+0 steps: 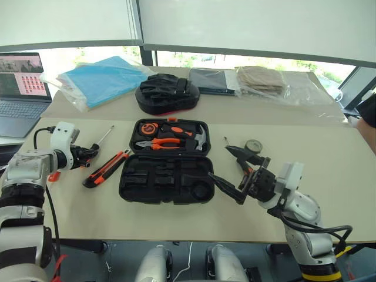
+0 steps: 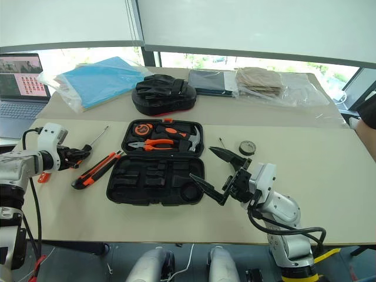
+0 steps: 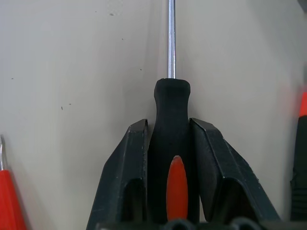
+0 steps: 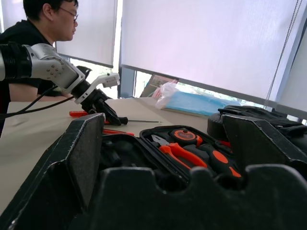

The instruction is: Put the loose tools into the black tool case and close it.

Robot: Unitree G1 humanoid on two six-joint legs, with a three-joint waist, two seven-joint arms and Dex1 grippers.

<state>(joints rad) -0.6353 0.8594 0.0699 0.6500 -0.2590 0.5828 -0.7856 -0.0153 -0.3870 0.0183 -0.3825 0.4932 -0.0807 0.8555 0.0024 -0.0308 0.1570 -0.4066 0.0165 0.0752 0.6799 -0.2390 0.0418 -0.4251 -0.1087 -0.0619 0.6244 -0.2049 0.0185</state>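
**Left gripper pinching a screwdriver, right gripper spread over the open case**

In your head views, the black tool case (image 1: 166, 170) lies open at the centre of the table (image 1: 305, 153), its lid half holding the pliers (image 1: 158, 143), hammer (image 1: 198, 138) and tape measure (image 1: 148, 127). At about 9 o'clock from the case, your left gripper (image 1: 91, 154) is down on the table with its fingers pressed onto the handle of a black-and-orange screwdriver (image 1: 103, 137), whose shaft points toward 1 o'clock. The utility knife (image 1: 106, 168) lies between that gripper and the case. At 3 o'clock from the case, your right gripper (image 1: 233, 174) hovers with its fingers spread wide. Beyond it, at 1 o'clock, sits the small tape roll (image 1: 254, 145), and a thin screwdriver tip (image 1: 225, 140) shows just beside the upper finger.

In your left wrist view, both fingers (image 3: 125, 182) clamp the screwdriver's black handle; an orange tool (image 3: 10, 201) lies off to one side.

In your right wrist view, the spread fingers (image 4: 81, 153) frame the open case, with a person (image 4: 33, 43) seated behind your left arm.
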